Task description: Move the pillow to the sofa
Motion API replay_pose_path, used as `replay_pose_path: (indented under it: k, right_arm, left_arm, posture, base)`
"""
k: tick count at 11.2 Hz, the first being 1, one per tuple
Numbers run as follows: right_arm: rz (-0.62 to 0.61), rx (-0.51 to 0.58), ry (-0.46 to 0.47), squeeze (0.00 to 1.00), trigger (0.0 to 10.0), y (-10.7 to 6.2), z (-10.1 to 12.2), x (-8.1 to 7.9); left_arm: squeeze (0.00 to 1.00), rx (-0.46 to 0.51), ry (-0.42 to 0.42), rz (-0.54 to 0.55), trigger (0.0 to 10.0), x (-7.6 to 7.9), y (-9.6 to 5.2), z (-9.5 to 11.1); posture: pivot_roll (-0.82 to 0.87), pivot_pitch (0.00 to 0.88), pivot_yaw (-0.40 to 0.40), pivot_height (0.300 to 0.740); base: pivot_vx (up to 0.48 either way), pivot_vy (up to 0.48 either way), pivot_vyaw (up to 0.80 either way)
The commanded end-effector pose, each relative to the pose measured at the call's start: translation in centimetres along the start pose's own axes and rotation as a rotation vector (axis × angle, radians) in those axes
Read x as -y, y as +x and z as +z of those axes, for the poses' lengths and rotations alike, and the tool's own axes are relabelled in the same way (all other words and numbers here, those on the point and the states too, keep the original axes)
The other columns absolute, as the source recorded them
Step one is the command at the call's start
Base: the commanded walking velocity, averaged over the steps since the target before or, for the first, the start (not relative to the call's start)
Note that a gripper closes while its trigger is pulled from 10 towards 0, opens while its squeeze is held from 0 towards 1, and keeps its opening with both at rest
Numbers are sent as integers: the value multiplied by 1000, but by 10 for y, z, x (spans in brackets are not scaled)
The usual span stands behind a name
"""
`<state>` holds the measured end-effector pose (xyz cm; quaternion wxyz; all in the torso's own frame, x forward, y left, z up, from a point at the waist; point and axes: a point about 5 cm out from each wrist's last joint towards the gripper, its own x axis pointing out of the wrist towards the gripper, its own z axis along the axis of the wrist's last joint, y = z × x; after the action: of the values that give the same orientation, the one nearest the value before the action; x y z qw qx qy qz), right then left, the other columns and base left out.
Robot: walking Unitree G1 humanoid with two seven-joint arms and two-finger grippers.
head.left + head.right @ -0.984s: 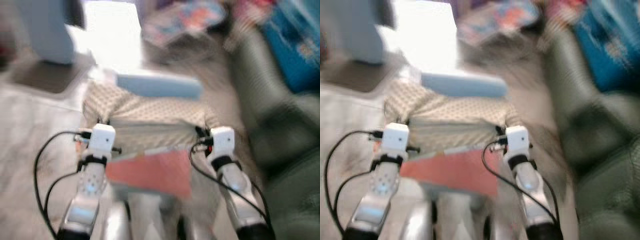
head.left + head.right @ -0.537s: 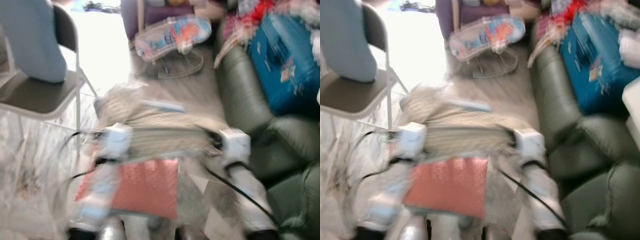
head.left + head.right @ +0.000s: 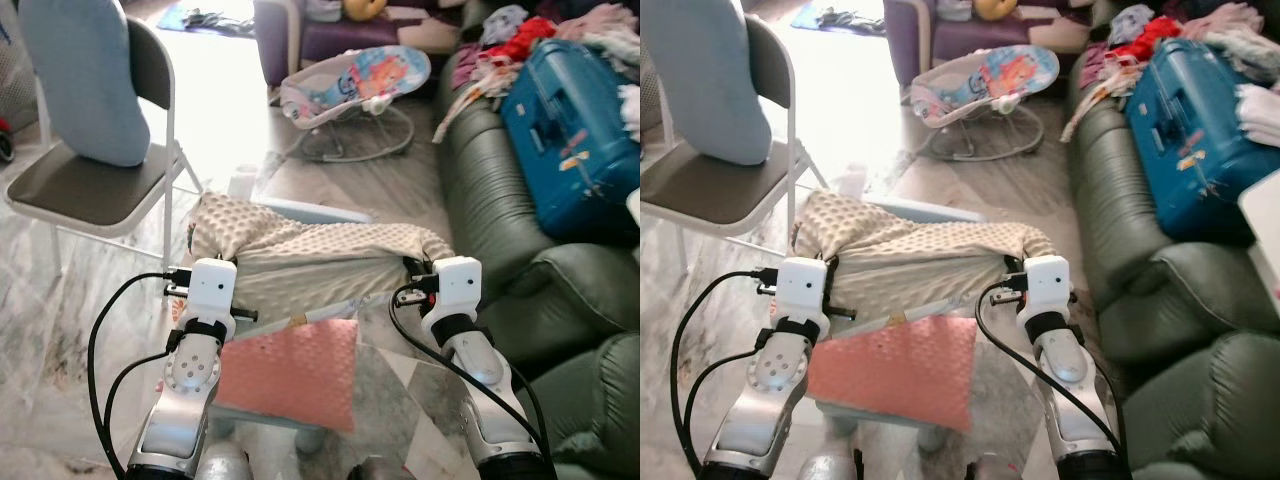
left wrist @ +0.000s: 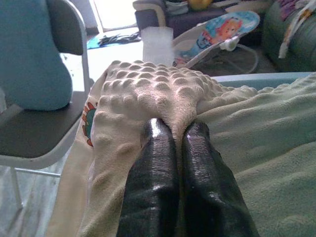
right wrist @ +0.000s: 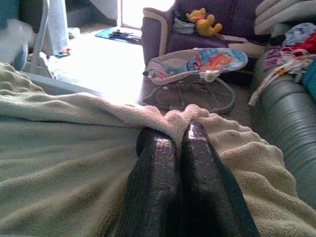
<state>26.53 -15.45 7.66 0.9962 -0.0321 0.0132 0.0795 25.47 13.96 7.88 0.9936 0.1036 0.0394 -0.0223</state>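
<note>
A folding chair (image 3: 95, 185) with a pale blue cushion (image 3: 85, 75) stands at upper left. A baby bouncer (image 3: 355, 85) sits on the floor at top centre, before a purple armchair (image 5: 207, 17) holding a yellow soft toy (image 5: 203, 22). At upper right lie a blue suitcase (image 3: 575, 130) and heaped clothes (image 3: 510, 40).

The two head views look forward and down from above the robot's arms, facing the floor ahead with the green sofa (image 3: 500, 200) on the right and a folding chair (image 3: 100, 180) on the left; both share this whole scene, slightly offset sideways. Each wrist view sits close behind its own black fingers (image 4: 168, 187) (image 5: 173, 182), looking along them over the cream pillow (image 3: 320, 260) toward the baby bouncer (image 5: 197, 64), which all four views share.
</note>
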Motion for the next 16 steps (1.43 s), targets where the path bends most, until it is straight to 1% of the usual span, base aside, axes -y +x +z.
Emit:
replay_pose_path:
  k: [1, 7, 16]
  right_arm:
    - [-69, -6, -2, 0, 10000, -3, 0, 15]
    - [-65, -21, -2, 0, 10000, -4, -2, 14]
    - [-69, -29, -8, 0, 10000, -5, -3, 15]
  left_arm:
    - [0, 1, -20, 8, 10000, -2, -2, 2]
    - [0, -2, -17, 0, 10000, -2, -1, 3]
    - [0, -12, -24, -3, 10000, -1, -1, 2]
  posture:
    - [-43, 93, -43, 740]
    - [-44, 96, -45, 740]
    - [-49, 102, -44, 740]
  base:
    - [0, 0, 0]
    - [0, 0, 0]
    - [-288, 0, 0]
